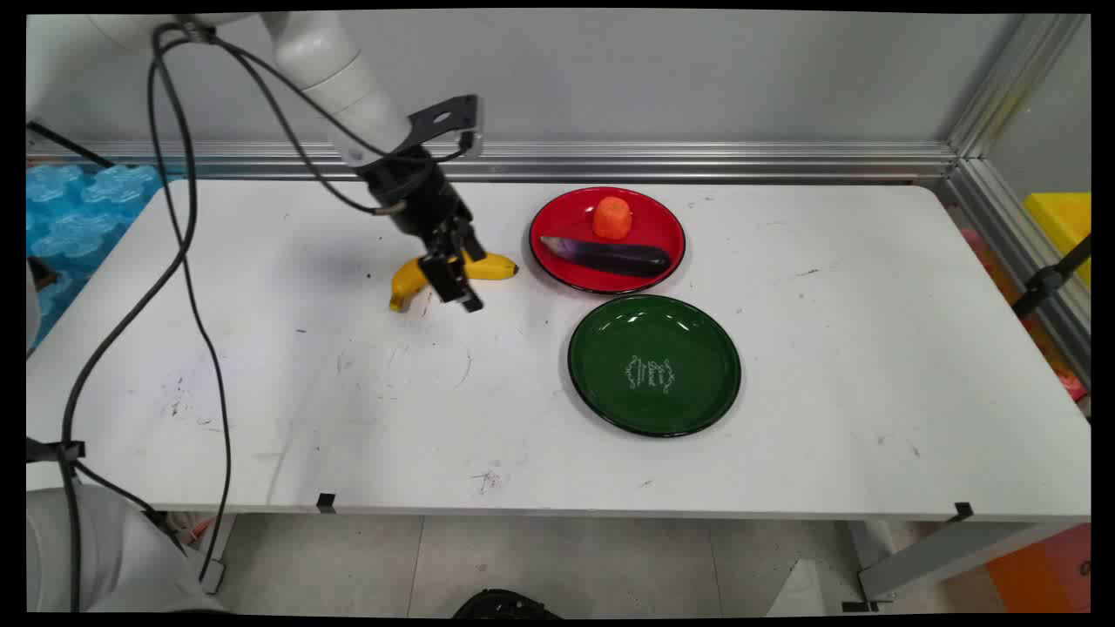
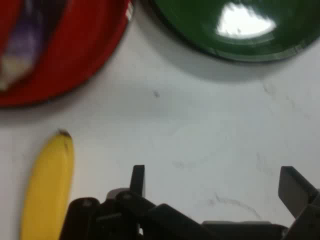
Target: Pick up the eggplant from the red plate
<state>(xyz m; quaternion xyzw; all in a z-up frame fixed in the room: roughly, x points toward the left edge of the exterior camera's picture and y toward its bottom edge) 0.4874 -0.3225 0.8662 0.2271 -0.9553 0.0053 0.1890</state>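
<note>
The gripper (image 2: 212, 182), fingers spread apart and empty, is shown just beside the banana (image 1: 488, 266) left of the red plate (image 1: 557, 261); the banana could be nudged if lowered off-centre.

Prob a robotics lab: white table (image 1: 557, 435) w/ aluminium frame rails (image 1: 697, 161) along bare grey wall (image 1: 697, 78), arm cables (image 1: 174, 261) hanging, toy food on plates (image 1: 607, 239)

Fixed overhead view and close hand view, sharing banana (image 1: 453, 274) (image 2: 47, 190).
</note>
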